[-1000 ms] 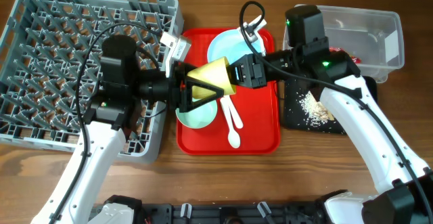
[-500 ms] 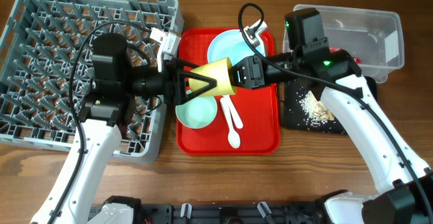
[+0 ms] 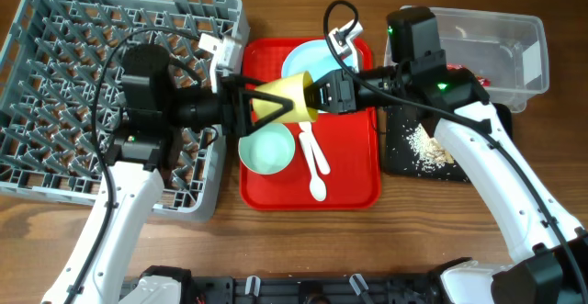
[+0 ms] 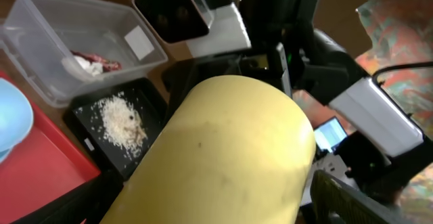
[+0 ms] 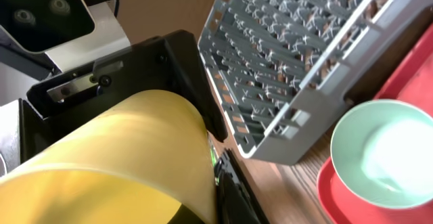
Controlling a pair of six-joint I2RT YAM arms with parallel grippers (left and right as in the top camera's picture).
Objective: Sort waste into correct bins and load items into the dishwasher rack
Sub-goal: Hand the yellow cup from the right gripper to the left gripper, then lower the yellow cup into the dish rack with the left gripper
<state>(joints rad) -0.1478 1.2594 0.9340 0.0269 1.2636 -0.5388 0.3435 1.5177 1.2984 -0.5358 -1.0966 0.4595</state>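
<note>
Wood counter (image 3: 413, 240) w/ everything on it. Biggest thing is the grey dishwasher rack (image 3: 55, 84) at abt 10 o'clock in the overhead view, no dishes in the part that shows. Red tray (image 3: 354, 180) sits dead centre, right beside the rack. Clear tub (image 3: 514, 42) is at 2 o'clock, and the black tray (image 3: 397, 152) is at 3 o'clock, just below the tub and up against the red tray's edge. On the red tray, the pale blue plate (image 3: 308, 61) is at its 12 o'clock, the bowl (image 3: 266, 150) at 7 o'clock, upright. The yellow-green cup (image 3: 289, 97) is up in the air over the tray, lying sideways, wide end twd 3 o'clock. Right hand (image 3: 320, 95) is pinching the rim of its wide end. Left hand (image 3: 262, 109) has a finger on either side of the narrow end, but I can't tell if it's actually squeezing. White cutlery (image 3: 317, 189) lies at the tray's 6 o'clock, just beside the bowl. Beige food scraps (image 3: 427, 143) are in the black tray. Red wrapper (image 4: 95, 63) & white tissue (image 4: 76, 64) are in the tub, touching each other.
</note>
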